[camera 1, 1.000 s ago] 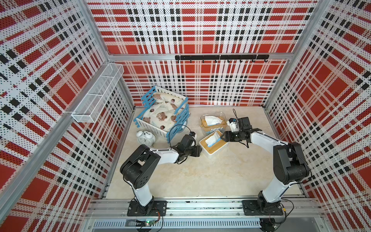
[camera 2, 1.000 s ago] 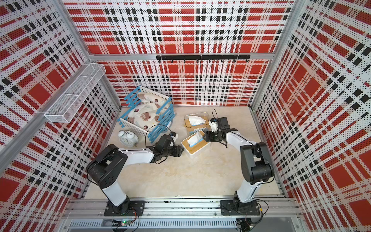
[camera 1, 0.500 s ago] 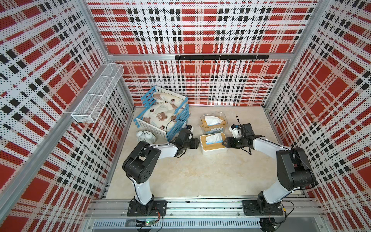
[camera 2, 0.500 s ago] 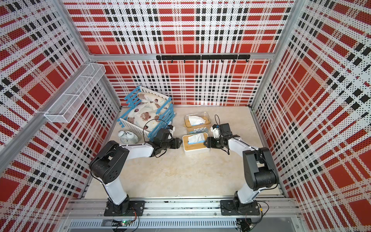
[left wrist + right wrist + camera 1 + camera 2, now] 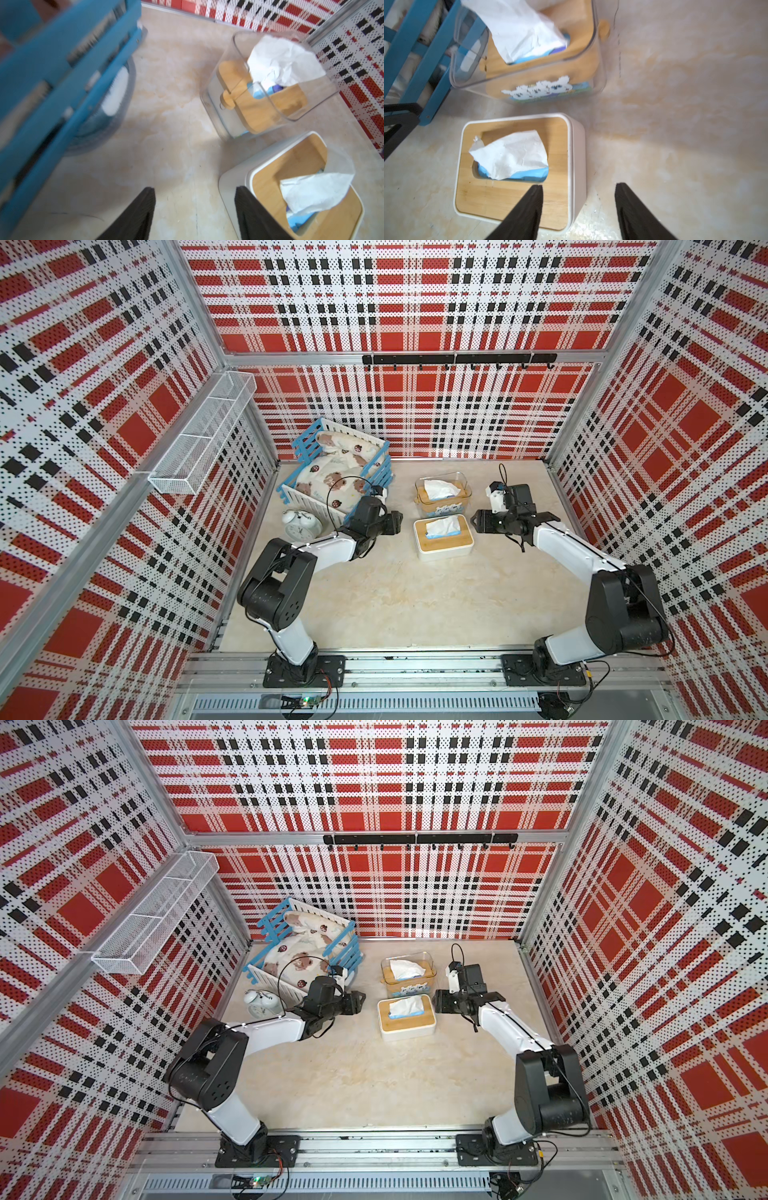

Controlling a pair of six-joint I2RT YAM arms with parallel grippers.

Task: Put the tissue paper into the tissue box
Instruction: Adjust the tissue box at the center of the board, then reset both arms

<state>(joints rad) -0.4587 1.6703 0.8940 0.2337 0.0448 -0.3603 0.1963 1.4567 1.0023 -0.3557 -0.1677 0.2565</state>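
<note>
left wrist hides cartoon print [image 5: 537, 91] inside clear tissue box [image 5: 601, 62] | left gripper [image 5: 194, 189], right gripper [image 5: 578, 185] both released, flanking white tissue box [image 5: 446, 552] | tabletop [image 5: 415, 605] open

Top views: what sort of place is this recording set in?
Probably a robot test cell dressed as a home: plaid pegboard walls, a metal base rail, and props like a toy crib, alarm clock and tissue box.

White box [image 5: 446, 554]: upright, wood lid seated flush, rectangular slot. Blue pack [image 5: 529, 175] visible inside slot; white sheet [image 5: 510, 154] sticking up through it, crumpled.
Clear box [image 5: 444, 508]: just behind white box, not touching. Wood lid sunk within walls. Second sheet [image 5: 440, 488] poking from slot. Second pack [image 5: 542, 90] under lid, cartoon print showing through front wall.
</note>
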